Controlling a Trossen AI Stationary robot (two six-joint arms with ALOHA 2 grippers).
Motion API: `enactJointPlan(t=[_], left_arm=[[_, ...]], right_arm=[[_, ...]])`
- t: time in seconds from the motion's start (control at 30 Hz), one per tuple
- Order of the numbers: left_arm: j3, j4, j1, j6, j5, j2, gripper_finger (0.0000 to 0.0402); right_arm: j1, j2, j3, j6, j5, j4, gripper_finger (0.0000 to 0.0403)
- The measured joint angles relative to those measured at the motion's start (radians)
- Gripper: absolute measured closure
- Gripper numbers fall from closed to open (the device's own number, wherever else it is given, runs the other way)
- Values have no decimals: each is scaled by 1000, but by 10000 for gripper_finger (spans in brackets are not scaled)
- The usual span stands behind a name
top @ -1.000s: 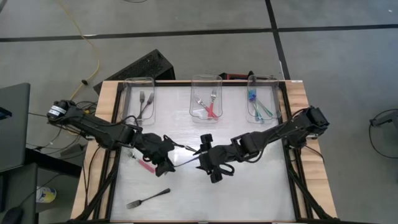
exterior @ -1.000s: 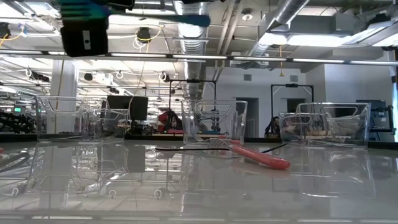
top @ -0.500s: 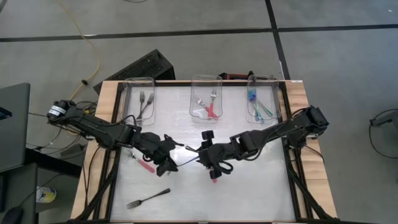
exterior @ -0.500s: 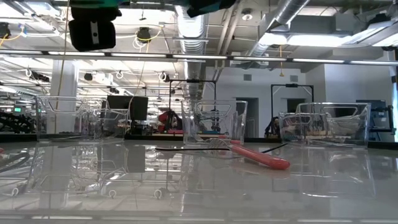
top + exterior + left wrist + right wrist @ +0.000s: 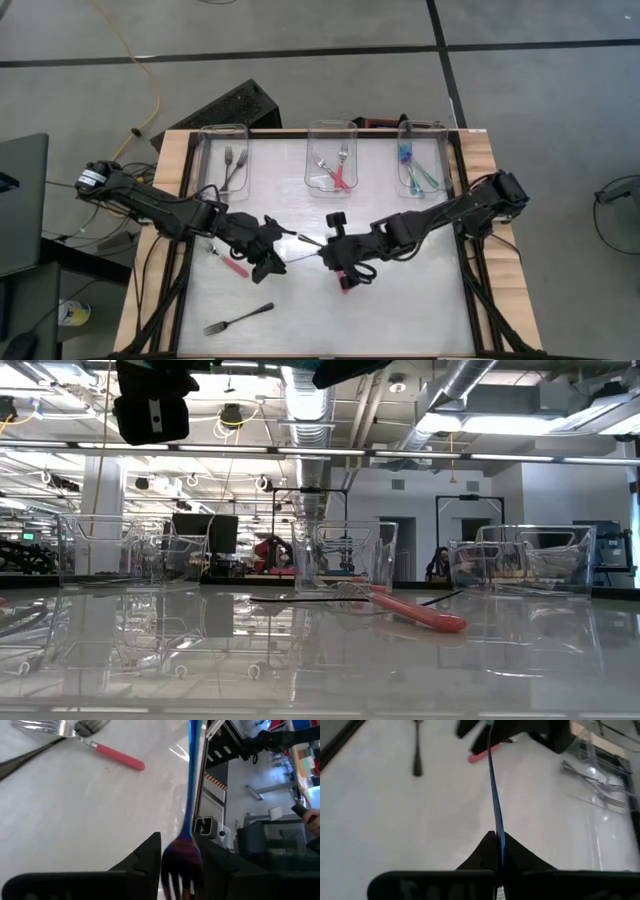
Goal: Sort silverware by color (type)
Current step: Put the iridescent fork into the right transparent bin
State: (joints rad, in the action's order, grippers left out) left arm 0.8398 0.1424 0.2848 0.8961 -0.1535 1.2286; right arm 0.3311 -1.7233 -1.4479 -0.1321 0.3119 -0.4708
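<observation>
in the high view, two dark arms meet at the centre of a white table; the left gripper and the right gripper each clamp one end of a thin blue-handled fork stretched between them. a red-handled fork lies just left of centre under the left arm, and a dark grey fork lies alone at lower left. three clear bins line the top edge: the left bin holds grey forks, the middle bin red-handled ones, the right bin blue-handled ones. in the low view, the red-handled fork lies right of centre before the bins, with dark arm parts at the top edge. in the left wrist view, the fingers grasp the blue-handled fork at its tines; the red-handled fork lies at upper left. in the right wrist view, closed fingers pinch the blue handle at lower centre; the dark grey fork sits at upper left.
</observation>
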Motion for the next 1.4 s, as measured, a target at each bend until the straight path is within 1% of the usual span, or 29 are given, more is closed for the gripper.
enactJointPlan(t=[0.13,0.27,0.37,0.53,0.6,0.67,0.7,0.83,0.97,1.03,1.13,1.23,1.33,1.4], left_arm=[[0,-3,0,-19,10,0,292],[0,-4,-6,-56,9,-7,263],[0,11,-39,-86,-11,-37,242],[0,82,-121,-108,-51,-155,229],[0,127,-149,-118,-25,-211,229],[0,189,-163,-131,40,-283,229],[0,220,-162,-135,81,-316,229],[-4,282,-127,-171,256,-422,228],[-41,187,-49,-213,380,-473,228],[-62,130,-11,-241,420,-473,228],[-96,67,30,-263,446,-460,228],[-107,57,52,-262,447,-437,228],[-107,55,66,-253,446,-406,228],[-108,48,73,-242,446,-392,228]], right_arm=[[11,1,0,12,1,5,381],[15,4,-2,131,-16,-41,381],[9,31,-3,243,-24,-173,381],[2,99,2,382,-28,-516,381],[-12,145,4,444,-20,-633,381],[-36,217,26,520,-3,-717,381],[-52,259,42,552,12,-732,381],[-154,441,123,691,80,-701,381],[-294,602,227,892,172,-706,381],[-380,656,292,966,180,-699,381],[-511,698,379,1041,174,-690,381],[-627,696,438,1054,140,-680,381],[-710,673,474,1090,115,-683,381],[-751,663,480,1074,112,-679,381]])
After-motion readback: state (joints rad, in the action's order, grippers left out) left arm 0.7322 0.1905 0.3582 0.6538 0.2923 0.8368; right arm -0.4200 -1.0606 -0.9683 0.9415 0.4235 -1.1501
